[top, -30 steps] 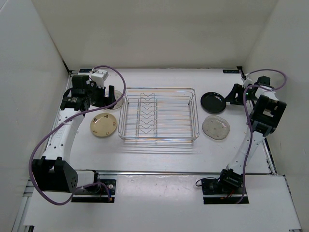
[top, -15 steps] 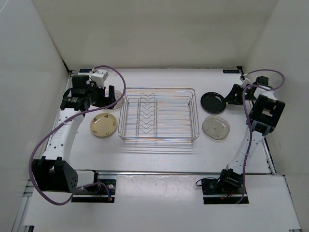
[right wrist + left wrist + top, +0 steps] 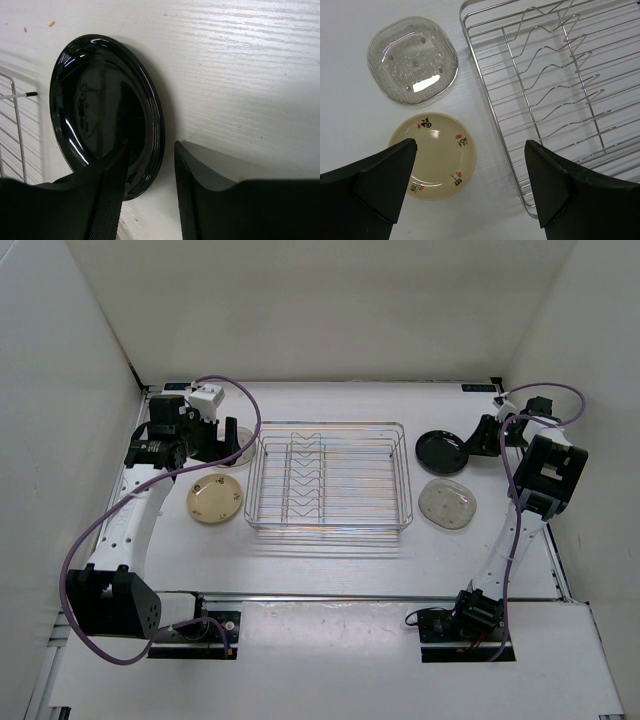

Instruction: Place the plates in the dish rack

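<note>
Fingers (image 3: pixel 107 200) of the right gripper (image 3: pixel 151 145) straddle the rim of the black plate (image 3: pixel 100 110), right of the dish rack (image 3: pixel 331 424); they are still closing. Left gripper (image 3: pixel 470 145) gapes empty left of the dish rack, and nothing is racked yet.

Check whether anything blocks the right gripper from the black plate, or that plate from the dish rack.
Nothing visible does. The right gripper is closing astride the rim of the black plate, and nothing lies between that plate and the dish rack beside it, whose slots are empty.
</note>
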Available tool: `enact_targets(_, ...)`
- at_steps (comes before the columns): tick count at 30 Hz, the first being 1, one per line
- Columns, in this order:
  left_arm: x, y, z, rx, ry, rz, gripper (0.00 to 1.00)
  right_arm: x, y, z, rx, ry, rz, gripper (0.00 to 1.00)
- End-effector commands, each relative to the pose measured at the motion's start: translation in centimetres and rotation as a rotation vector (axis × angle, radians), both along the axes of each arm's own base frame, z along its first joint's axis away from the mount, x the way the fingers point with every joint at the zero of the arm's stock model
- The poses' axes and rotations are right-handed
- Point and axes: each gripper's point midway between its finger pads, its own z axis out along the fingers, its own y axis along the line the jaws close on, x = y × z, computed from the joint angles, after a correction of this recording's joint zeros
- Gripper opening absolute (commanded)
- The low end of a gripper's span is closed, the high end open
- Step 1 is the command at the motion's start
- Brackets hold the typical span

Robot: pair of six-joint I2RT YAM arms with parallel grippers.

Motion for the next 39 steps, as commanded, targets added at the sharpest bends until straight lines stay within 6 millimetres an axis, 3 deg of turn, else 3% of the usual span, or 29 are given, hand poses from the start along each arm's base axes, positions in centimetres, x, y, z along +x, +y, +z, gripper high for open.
enact_targets(1, -0.6, -0.1, 1.7, -0.011, -0.054, -0.012, 1.0, 0.2, 0.3, -0.1, 0.024, -0.004, 0.009, 0.43)
enact_targets(15, -0.9, -0.1, 2.4, -0.012, -0.073, -0.012, 1.0, -1.6, 1.0, -1.0, 0.034, 0.037, 0.026, 0.37)
enact_targets(21, -1.1, -0.2, 2.7, -0.018, -0.082, -0.019, 1.0, -1.7, 0.9, -0.5, 0.022, 0.032, 0.023, 0.33)
enact_targets(25, -1.2, -0.2, 3.0, -0.018, -0.092, -0.019, 1.0, -1.7, 0.8, -0.7, 0.015, 0.035, 0.02, 0.26)
enact_targets(33, -1.4, -0.2, 2.9, -0.018, -0.092, -0.019, 1.0, -1.9, 0.4, -0.8, -0.015, 0.046, 0.008, 0.0)
enact_targets(37, -1.4, -0.2, 2.9, -0.018, -0.092, -0.019, 1.0, -2.6, 0.1, -0.4, -0.05, 0.046, -0.003, 0.0)
enact_targets(39, -1.4, -0.2, 2.9, -0.018, -0.092, -0.019, 1.0, -2.1, -0.3, 0.9, -0.079, 0.004, -0.017, 0.0)
